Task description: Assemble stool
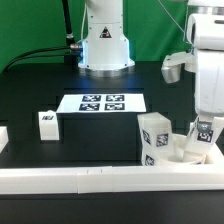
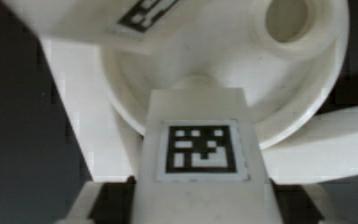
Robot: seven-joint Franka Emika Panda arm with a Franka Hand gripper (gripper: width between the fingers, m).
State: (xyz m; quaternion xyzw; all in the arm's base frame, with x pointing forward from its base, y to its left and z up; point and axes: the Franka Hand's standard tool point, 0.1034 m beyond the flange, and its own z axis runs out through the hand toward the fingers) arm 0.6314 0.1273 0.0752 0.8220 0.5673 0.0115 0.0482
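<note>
One leg block [image 2: 202, 115] is clamped in the gripper [image 2: 202, 203] at the seat [image 2: 309, 95], both off the marker board [image 1: 100, 102] toward the exterior view's right. Likely light, stiff, slippery plastic; its flat sides offer the surest hold.

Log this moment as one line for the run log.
gripper: shut on white rectangular tagged plastic leg block | close by: round white plastic stool seat | stage: leg grasped

Bright, even light; blurry wrist view
</note>
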